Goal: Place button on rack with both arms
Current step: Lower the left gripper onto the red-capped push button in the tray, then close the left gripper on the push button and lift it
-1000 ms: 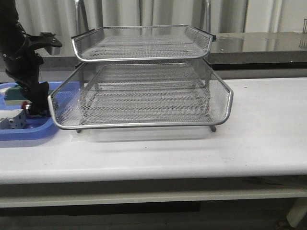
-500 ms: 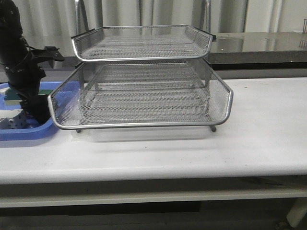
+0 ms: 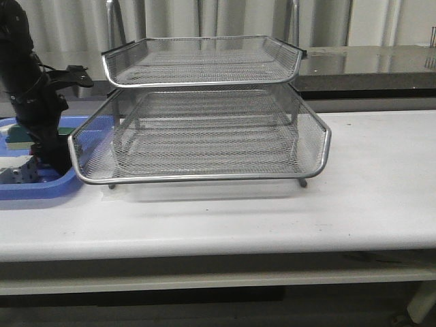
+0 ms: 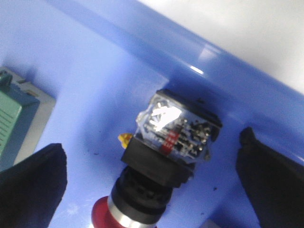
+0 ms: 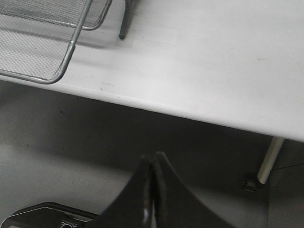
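Your left gripper (image 4: pixel 152 185), spread wide, straddles the button (image 4: pixel 164 159) lying on its side; its red cap points toward the wrist.

A: Rack (image 3: pixel 204 136) is shiny silver wire mesh; the tray (image 4: pixel 142 57) glossy blue plastic.
B: Between the claw's fingers, the button (image 4: pixel 164 156): clear glossy housing, matt black body, red cap.

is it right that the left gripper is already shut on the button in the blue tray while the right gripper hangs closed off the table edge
Not quite. The left gripper is open: in the left wrist view its fingers stand apart on either side of the button, not touching it. The rest holds: the button lies in the blue tray, and the right gripper hangs closed beyond the table edge.
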Available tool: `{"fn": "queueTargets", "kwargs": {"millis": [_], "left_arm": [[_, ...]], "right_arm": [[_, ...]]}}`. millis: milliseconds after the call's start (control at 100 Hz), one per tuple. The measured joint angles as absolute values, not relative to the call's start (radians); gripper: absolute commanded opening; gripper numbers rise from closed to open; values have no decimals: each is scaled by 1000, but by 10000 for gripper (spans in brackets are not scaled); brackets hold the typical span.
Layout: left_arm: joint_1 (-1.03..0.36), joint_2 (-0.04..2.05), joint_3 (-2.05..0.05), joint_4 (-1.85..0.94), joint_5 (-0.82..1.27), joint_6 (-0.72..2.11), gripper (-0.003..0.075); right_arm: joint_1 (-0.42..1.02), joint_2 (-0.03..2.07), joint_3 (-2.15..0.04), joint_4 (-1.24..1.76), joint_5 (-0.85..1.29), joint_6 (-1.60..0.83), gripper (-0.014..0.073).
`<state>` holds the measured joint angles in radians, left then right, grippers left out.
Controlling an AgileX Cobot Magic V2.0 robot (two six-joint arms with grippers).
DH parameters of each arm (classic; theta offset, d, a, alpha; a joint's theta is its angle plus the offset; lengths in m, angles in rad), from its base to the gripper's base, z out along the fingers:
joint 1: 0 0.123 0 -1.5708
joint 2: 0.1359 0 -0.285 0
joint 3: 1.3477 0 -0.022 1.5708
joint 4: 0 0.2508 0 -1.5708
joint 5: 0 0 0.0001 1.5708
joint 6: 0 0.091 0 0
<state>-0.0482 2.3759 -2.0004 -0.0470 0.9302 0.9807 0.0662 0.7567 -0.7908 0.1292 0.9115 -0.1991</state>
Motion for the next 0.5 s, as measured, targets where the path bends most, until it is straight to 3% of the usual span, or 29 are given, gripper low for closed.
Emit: {"fn": "queueTargets", "kwargs": {"millis": [320,440,500], "left_arm": [[-48,2382,-2006,-58,932,985,674],[-48,2383,-2006,-59,932,985,560],[-48,2385,-2006,-59,932,985,466]], "right_arm": [[66,757,-791,129,912,-199,-57],[66,757,-791,129,912,-199,-57],[66,757,-791,129,912,-199,-57]]}}
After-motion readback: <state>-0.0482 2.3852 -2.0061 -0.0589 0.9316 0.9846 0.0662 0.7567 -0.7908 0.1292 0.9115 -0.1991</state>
